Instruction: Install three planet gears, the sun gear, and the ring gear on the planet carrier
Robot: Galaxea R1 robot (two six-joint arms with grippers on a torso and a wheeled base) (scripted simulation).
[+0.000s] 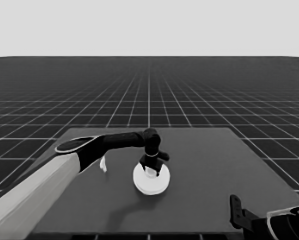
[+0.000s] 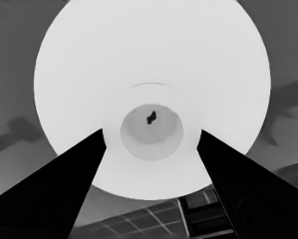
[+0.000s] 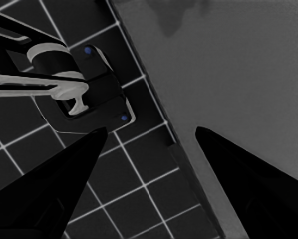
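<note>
The larger round part (image 1: 151,182) lies at the middle of the table, and in the left wrist view the larger round part (image 2: 153,59) fills most of the picture, its hub and small dark centre hole showing. My left gripper (image 1: 151,169) hangs straight over that centre. In the left wrist view my left gripper (image 2: 151,132) is open, one finger on each side of the hub, and holds nothing. The smaller round part and the gears are hidden. My right gripper (image 1: 235,207) waits at the lower right corner. In its own wrist view my right gripper (image 3: 151,130) is open and empty.
A thin white piece (image 1: 103,164) lies left of the round part, close under the left arm (image 1: 49,180). The table's corner edge (image 3: 158,114) runs through the right wrist view, with dark machinery with blue lights (image 3: 83,84) over the floor grid beyond it.
</note>
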